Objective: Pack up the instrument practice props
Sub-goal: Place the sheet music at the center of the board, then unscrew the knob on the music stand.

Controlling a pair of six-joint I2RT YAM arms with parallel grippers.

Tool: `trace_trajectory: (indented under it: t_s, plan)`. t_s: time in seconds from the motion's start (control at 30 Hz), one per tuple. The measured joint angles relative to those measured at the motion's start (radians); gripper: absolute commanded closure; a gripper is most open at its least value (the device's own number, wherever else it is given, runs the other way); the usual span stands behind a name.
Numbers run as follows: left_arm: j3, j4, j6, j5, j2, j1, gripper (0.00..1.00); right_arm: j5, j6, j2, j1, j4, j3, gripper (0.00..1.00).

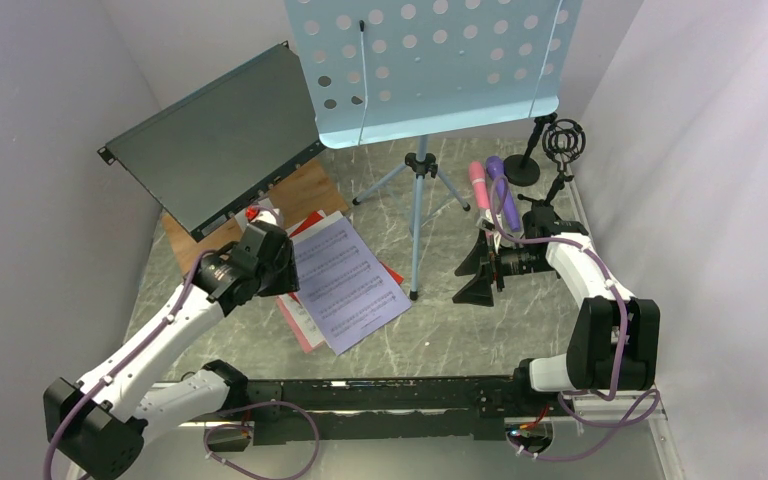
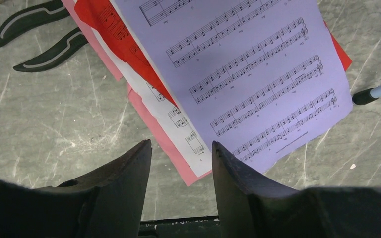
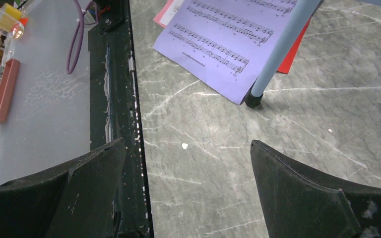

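- My left gripper (image 2: 180, 145) hangs over the near corner of the sheet-music stack (image 2: 258, 69). Its jaws are partly parted and have hold of nothing.
- My right gripper (image 3: 187, 144) hovers to the right of the stack, jaws spread wide and empty.
- The stack lies flat and fanned. A pale lilac page is on top, and a white page (image 2: 178, 126), a red page (image 2: 99, 15) and a pink page (image 2: 164, 151) peek out along its left edge.
- If I close on that corner, I may pinch only a leaf or two, crease them, or scatter the rest.
- The tripod leg (image 3: 278, 49) plants its foot just beside the stack's right edge. Pages dragged that way could snag it and rock the music rack (image 1: 430, 60).
- The black pliers (image 2: 34, 34) lie just beside the stack's far-left edge and are easy to sweep along by mistake.
- Well right of the stack lie the pink microphone (image 1: 478, 185) and the purple microphone (image 1: 505, 190), with the two mic supports (image 1: 532, 150) beyond them.
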Motion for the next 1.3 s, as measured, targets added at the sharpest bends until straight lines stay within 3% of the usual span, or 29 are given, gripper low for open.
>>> trace_trajectory:
  t_s: [0.43,0.97,1.3]
  plan:
    - [0.006,0.055,0.053,0.121,-0.049,0.0,0.01,0.0,0.0,0.0,0.0,0.0,0.0,0.0]
    - [-0.01,0.217,0.063,0.347,-0.116,0.0,0.01,0.008,-0.003,0.0,0.0,-0.001,0.003,0.0]
    - [-0.069,0.409,0.043,0.493,-0.12,0.0,0.01,0.055,0.014,0.0,-0.001,0.005,0.012,0.01]
